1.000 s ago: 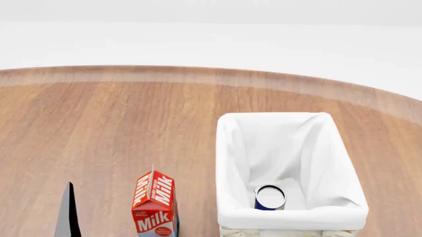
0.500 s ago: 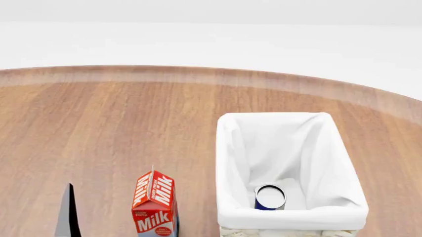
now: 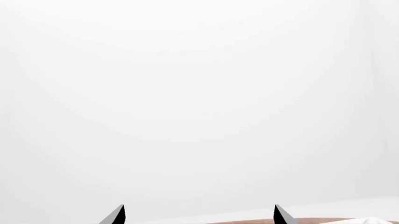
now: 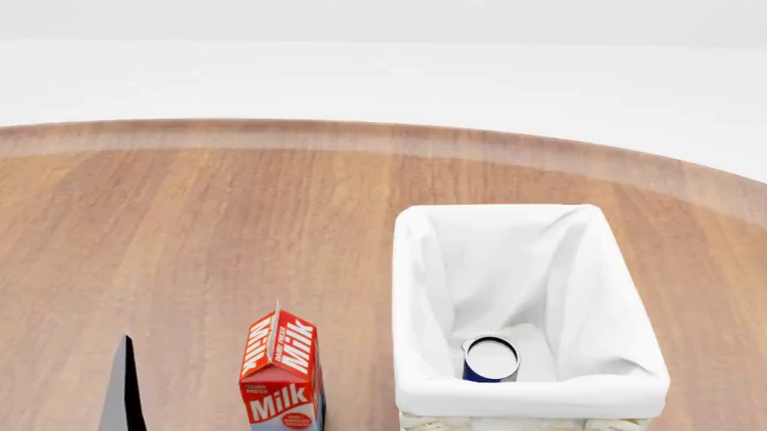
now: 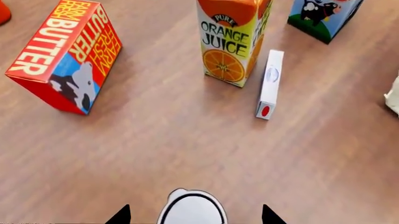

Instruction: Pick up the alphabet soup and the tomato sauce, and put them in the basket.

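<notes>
Wood-grain tabletop (image 4: 204,233) with a curved far edge fills the head view, against a plain white background. At the right stands the basket (image 4: 623,296), its white liner folded over the rim. Inside, at its near end, the soup (image 4: 490,358) stands upright, silvery top up and a sliver of blue label showing. A milk carton (image 4: 283,377) stands upright just left of the basket, and a dark finger (image 4: 121,386) of the left gripper rises at the lower left.

Left wrist view: mostly white background; the left fingers (image 3: 198,215) show only as two dark tips spread well apart, nothing between them.

Right wrist view: the right fingers (image 5: 190,215) are spread on either side of a white-topped can (image 5: 192,208); whether they touch it I cannot tell, and its label is hidden. Beyond lie a butter box (image 5: 65,55), an orange juice carton (image 5: 232,39), a small white box (image 5: 269,84) and a carton with a cow (image 5: 324,17).
</notes>
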Controlling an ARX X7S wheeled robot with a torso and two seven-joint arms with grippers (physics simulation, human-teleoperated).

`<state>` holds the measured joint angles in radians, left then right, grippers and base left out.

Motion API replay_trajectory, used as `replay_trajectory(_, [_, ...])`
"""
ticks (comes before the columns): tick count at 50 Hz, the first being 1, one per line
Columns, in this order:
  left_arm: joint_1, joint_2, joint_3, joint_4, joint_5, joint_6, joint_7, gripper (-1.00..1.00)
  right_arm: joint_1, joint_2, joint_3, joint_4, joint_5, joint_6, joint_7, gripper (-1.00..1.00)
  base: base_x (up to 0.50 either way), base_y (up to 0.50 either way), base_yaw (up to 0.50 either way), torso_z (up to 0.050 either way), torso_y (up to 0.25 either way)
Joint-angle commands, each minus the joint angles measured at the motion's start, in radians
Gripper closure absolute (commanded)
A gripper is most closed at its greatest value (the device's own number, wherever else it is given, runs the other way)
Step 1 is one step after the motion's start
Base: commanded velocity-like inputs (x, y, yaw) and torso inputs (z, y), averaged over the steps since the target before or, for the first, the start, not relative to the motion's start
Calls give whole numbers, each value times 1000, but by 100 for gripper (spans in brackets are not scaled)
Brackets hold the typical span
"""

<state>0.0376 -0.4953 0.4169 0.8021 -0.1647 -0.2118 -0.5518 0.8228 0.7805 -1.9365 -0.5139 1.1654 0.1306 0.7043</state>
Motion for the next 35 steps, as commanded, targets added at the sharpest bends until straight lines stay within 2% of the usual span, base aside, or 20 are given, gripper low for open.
replay_trajectory(1, [-2, 0, 3, 0, -1, -1, -1, -100, -38, -30, 1, 63, -11, -24, -29, -100, 0, 0, 0, 0, 0])
replay_trajectory(35, [-1, -5, 8, -12, -2, 13, -5, -100, -128, -77, 15, 199, -50, -106, -101, -100, 0, 0, 0, 0, 0])
